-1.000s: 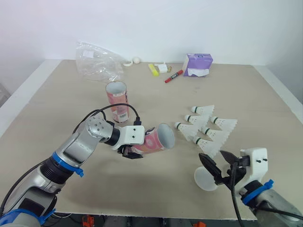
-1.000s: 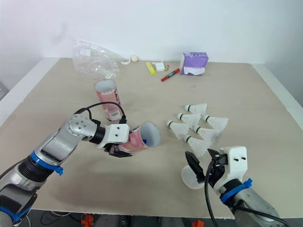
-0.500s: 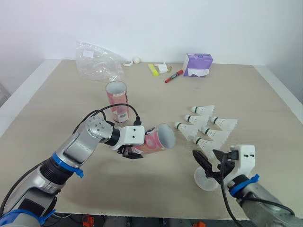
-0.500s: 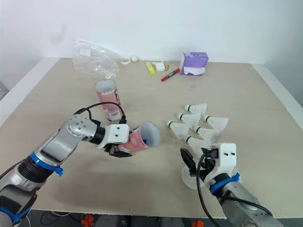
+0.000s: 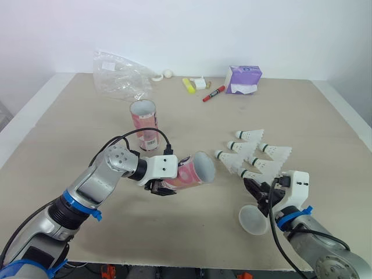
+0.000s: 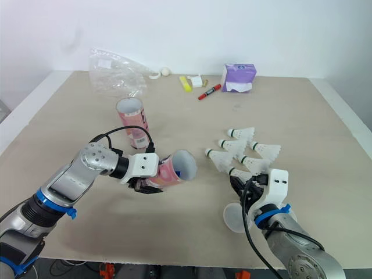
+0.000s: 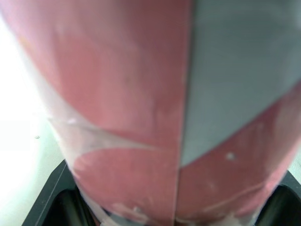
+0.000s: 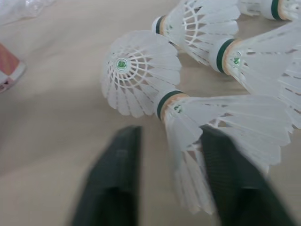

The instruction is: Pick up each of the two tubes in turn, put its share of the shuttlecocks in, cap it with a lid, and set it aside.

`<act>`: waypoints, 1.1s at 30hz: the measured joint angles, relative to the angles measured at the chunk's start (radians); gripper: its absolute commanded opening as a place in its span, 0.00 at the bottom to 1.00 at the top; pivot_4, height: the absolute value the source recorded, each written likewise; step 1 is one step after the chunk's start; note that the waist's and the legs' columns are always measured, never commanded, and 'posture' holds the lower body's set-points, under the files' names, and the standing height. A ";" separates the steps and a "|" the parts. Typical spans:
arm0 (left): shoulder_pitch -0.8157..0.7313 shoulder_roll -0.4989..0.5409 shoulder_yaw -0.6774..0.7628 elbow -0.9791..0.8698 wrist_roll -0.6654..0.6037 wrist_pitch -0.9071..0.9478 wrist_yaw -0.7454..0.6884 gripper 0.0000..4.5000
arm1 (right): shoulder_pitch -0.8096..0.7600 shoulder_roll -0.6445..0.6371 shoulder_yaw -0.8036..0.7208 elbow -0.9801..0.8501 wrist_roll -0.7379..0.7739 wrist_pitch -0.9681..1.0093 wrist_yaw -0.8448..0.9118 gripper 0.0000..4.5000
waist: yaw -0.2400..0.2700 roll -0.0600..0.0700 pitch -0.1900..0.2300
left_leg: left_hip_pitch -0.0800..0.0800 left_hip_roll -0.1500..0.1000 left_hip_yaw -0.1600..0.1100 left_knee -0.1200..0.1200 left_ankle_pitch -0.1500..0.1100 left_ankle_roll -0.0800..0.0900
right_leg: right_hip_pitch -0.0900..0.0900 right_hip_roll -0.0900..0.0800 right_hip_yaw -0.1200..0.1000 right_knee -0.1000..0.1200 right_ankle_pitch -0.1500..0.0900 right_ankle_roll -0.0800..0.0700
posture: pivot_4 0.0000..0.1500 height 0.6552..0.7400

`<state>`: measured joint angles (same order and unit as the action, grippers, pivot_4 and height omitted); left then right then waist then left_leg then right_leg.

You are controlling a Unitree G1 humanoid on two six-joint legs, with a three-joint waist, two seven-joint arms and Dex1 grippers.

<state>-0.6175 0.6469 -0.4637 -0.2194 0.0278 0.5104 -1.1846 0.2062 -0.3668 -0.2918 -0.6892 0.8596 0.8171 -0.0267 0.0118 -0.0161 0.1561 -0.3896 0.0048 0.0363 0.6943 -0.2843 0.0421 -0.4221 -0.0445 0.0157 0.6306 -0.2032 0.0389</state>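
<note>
Right gripper (image 5: pixel 256 187) has left its place above the lid (image 5: pixel 253 219) and pushed forward to the shuttlecocks (image 5: pixel 261 164), so the lid now lies uncovered on the table (image 5: pixel 70 133). The left gripper (image 5: pixel 163 187) and its load have not shifted.

The upright tube (image 5: pixel 143 124) stands open-mouthed on the table. The 6 shuttlecocks lie in a loose cluster well to its right and a little nearer the robot. The lid lies about as far right and much nearer the robot.

The right gripper's 2 fingers are partly open and hold nothing. They stand on either side of the feather skirt of the nearest shuttlecock (image 8: pixel 221 117). Whether they touch it I cannot tell.

The left gripper is clamped around the held tube (image 5: pixel 192 171), just on the robot's side of the upright tube and slightly to its right. This tube is lifted off the table and tipped almost level, its open mouth turned toward the shuttlecocks.
</note>
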 measured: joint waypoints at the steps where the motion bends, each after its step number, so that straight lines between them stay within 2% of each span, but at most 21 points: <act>1: 0.001 0.000 0.000 -0.001 0.000 0.000 0.001 0.67 | 0.000 0.000 0.000 0.001 -0.001 0.003 -0.001 0.02 | 0.000 0.000 0.000 | 0.000 0.000 0.000 0.000 0.000 0.000 | 0.000 0.000 0.000 0.000 0.000 0.000 | 1.00 1.00; 11: 0.001 -0.008 0.002 0.001 0.003 0.010 0.002 0.67 | 0.002 -0.002 -0.001 0.009 -0.014 0.003 0.002 0.02 | 0.000 0.000 0.000 | 0.000 -0.001 0.000 0.000 0.000 0.000 | 0.000 0.000 0.000 0.000 0.000 0.000 | 1.00 1.00; 15: -0.001 -0.015 0.002 0.006 0.003 0.009 0.002 0.67 | 0.016 -0.044 -0.022 -0.007 -0.017 0.006 0.015 0.02 | 0.000 0.001 0.000 | 0.000 -0.003 -0.001 0.000 0.001 0.002 | 0.000 -0.002 0.001 0.000 0.000 0.001 | 1.00 1.00; 19: -0.008 -0.021 -0.001 0.026 0.003 -0.009 -0.001 0.67 | 0.025 -0.167 -0.128 -0.094 0.083 0.044 0.036 0.02 | 0.000 0.001 -0.001 | -0.001 -0.006 -0.001 0.000 0.002 0.004 | 0.001 -0.004 0.002 0.000 0.001 0.004 | 1.00 1.00; 25: -0.023 -0.033 -0.007 0.069 0.004 -0.044 -0.004 0.67 | 0.017 -0.462 -0.302 -0.169 0.275 0.073 0.209 0.02 | 0.000 0.000 0.000 | 0.000 -0.010 -0.002 0.000 0.005 0.009 | 0.004 -0.008 0.001 -0.002 0.002 0.007 | 1.00 1.00; 29: -0.032 -0.041 -0.011 0.090 0.004 -0.057 -0.010 0.67 | -0.061 -0.649 -0.300 -0.228 0.114 -0.121 0.541 0.02 | 0.000 0.001 -0.001 | 0.000 -0.011 -0.003 0.000 0.006 0.010 | 0.004 -0.009 -0.001 -0.002 0.003 0.008 | 1.00 1.00; 33: -0.032 -0.045 -0.010 0.092 0.004 -0.058 -0.014 0.67 | -0.067 -0.709 -0.179 -0.249 -0.099 -0.298 0.731 0.02 | 0.001 -0.003 -0.001 | -0.001 -0.011 -0.007 0.000 0.006 0.010 | 0.006 -0.010 -0.005 -0.006 0.002 0.008 | 1.00 1.00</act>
<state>-0.6490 0.6020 -0.4741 -0.1272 0.0315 0.4522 -1.1989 0.1394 -1.0754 -0.4705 -0.9380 0.7605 0.5194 0.7043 0.0125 -0.0188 0.1552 -0.3908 -0.0063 0.0292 0.6938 -0.2787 0.0519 -0.4157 -0.0544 0.0104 0.6248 -0.2008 0.0472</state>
